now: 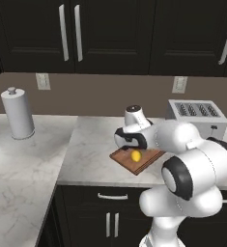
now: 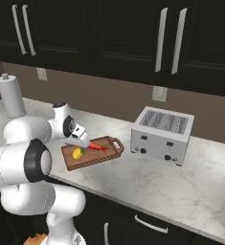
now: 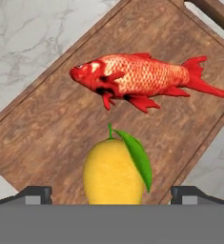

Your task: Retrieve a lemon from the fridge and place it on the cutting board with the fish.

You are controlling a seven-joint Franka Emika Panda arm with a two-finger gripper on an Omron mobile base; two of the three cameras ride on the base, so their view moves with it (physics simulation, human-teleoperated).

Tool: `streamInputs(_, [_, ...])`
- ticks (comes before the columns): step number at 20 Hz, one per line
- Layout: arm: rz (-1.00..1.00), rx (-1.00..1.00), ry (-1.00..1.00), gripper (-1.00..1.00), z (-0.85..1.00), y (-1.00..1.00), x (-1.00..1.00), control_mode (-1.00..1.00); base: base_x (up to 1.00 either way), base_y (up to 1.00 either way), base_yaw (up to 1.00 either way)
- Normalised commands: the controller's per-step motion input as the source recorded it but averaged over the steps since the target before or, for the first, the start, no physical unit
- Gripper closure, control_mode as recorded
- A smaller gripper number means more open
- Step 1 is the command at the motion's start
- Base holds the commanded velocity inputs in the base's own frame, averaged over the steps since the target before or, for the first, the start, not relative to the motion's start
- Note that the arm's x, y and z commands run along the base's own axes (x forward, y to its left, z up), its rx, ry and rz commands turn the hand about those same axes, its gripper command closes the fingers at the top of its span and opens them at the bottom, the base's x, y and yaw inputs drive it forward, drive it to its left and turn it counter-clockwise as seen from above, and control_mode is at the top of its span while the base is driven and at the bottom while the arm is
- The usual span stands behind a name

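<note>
the lemon (image 3: 114,174) rests on the cutting board (image 3: 46,138) at six o'clock of the fish (image 3: 137,76) — apparently just delivered — gripper (image 3: 111,195) spread open astride it, gripping nothing.

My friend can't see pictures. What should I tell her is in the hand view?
A yellow lemon with a green leaf sits on a brown wooden cutting board, between the open gripper's two dark fingertips. A red-orange fish lies on the board just beyond the lemon, not touching it, and white marble counter shows around the board.
</note>
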Motion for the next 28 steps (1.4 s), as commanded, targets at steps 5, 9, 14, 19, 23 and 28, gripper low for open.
streamInputs(5, [0.00, 0.00, 0.00, -1.00, 0.01, 0.00, -0.54, -1.00, 0.00, 0.00, 0.00])
streamInputs(9, [0.00, 0.00, 0.00, -1.00, 0.26, -0.06, -0.77, -1.00, 0.00, 0.00, 0.00])
streamInputs(14, [0.00, 0.00, 0.00, -1.00, 0.36, -0.06, -0.76, -1.00, 0.00, 0.00, 0.00])
streamInputs(19, [0.01, 0.00, 0.00, -1.00, 0.28, -0.17, -0.87, -1.00, 0.00, 0.00, 0.00])
streamInputs(23, [0.05, 0.00, -0.12, -1.00, 0.46, -0.23, -0.67, -1.00, 0.00, 0.00, 0.00])
streamInputs(28, [0.10, 0.00, -0.23, -1.00, 0.68, -0.36, -0.45, -1.00, 0.00, 0.00, 0.00])
